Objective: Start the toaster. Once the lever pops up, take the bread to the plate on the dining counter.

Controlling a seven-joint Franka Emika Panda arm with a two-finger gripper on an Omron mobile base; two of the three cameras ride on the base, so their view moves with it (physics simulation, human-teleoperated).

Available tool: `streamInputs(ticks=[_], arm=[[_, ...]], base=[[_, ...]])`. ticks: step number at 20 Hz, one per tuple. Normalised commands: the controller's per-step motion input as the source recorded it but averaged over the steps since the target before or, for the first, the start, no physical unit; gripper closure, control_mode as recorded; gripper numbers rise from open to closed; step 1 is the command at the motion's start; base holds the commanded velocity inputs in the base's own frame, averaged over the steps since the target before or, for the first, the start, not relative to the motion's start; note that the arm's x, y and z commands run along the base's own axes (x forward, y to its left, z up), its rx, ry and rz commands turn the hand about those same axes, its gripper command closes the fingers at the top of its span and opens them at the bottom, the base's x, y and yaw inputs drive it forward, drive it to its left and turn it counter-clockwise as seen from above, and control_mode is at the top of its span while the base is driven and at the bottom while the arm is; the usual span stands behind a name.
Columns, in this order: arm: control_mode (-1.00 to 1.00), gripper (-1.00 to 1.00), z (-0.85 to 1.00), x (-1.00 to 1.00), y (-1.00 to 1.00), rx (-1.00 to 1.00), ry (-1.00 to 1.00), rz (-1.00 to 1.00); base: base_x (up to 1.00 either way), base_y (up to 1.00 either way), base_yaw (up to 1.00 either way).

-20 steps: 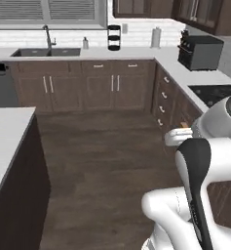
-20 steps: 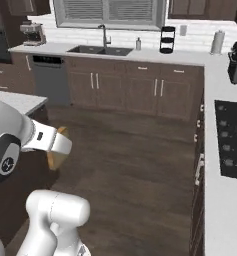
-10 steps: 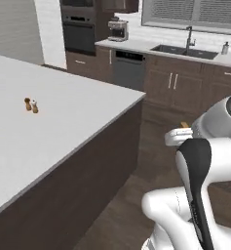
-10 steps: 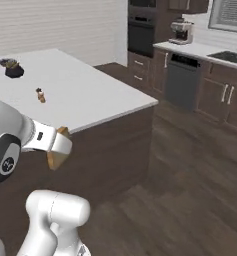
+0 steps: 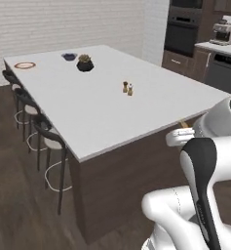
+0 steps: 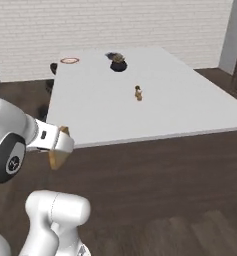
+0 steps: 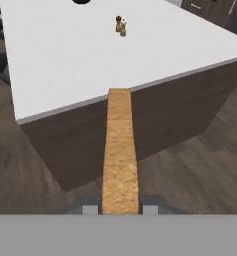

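Bread in hand, island now ahead

Base has swung from the cabinets; gripper (image 7: 119, 209) clamps the bread (image 7: 119, 150) edge-on, the plate (image 5: 25, 65) far beyond across the dining counter (image 5: 102, 107).

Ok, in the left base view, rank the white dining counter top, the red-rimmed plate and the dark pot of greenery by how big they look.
1. White dining counter top.
2. Dark pot of greenery.
3. Red-rimmed plate, which sits farther away.
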Motion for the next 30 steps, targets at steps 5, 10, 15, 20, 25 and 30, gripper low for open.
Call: streamInputs(ticks=[5,10,15,20,25,30], arm=[[1.0,1.0,0.0,0.0,0.0,0.0,0.0,0.0],[1.0,1.0,0.0,0.0,0.0,0.0,0.0,0.0],[1.0,1.0,0.0,0.0,0.0,0.0,0.0,0.0],[1.0,1.0,0.0,0.0,0.0,0.0,0.0,0.0],[1.0,1.0,0.0,0.0,0.0,0.0,0.0,0.0],[1.0,1.0,0.0,0.0,0.0,0.0,0.0,0.0]], base=[[-0.11,1.0,0.1],[0.03,1.0,0.0],[0.43,1.0,-0.03],[0.78,1.0,-0.1],[0.98,1.0,-0.2],[1.0,1.0,-0.32]])
